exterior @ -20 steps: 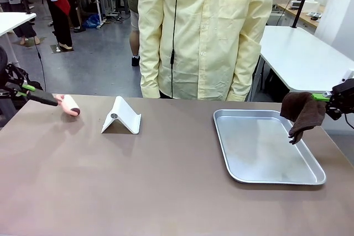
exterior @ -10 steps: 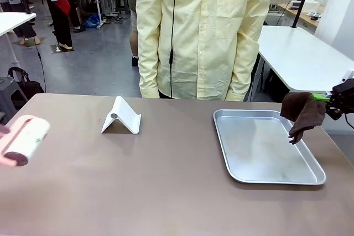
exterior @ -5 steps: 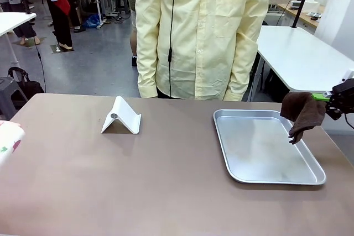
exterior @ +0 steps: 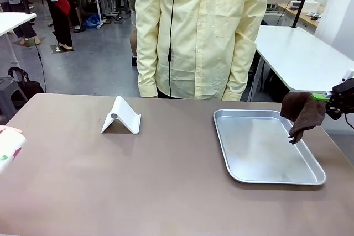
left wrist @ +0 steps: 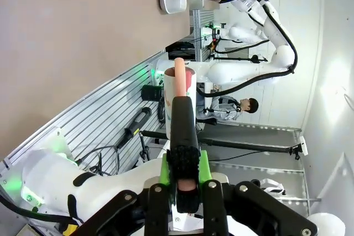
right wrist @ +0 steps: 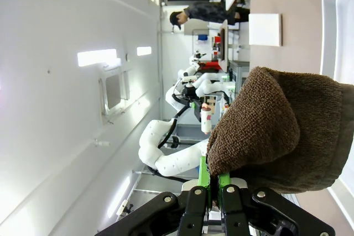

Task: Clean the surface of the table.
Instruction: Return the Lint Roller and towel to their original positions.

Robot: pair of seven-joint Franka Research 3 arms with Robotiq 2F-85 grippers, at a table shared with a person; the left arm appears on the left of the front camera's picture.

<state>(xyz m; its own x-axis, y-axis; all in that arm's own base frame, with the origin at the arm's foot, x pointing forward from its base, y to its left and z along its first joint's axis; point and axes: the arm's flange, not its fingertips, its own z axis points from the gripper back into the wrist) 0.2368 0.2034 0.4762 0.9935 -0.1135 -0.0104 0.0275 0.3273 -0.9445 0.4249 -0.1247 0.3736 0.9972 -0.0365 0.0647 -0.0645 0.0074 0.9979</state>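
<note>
While the right claw (exterior: 321,98) holds a cloth (exterior: 303,113) aloft, the left claw (left wrist: 182,171) clamps a roller (left wrist: 177,88).

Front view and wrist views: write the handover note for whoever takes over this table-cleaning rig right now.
Left pincer: shut on the handle of the lint roller, at the left edge of the table.
Right pincer: shut on a brown towel hanging over the right rim of the tray.
On the table: tray, white stand.
Done: no cleaning visible.
Left: roll and wipe the top, probably around both items.
</note>
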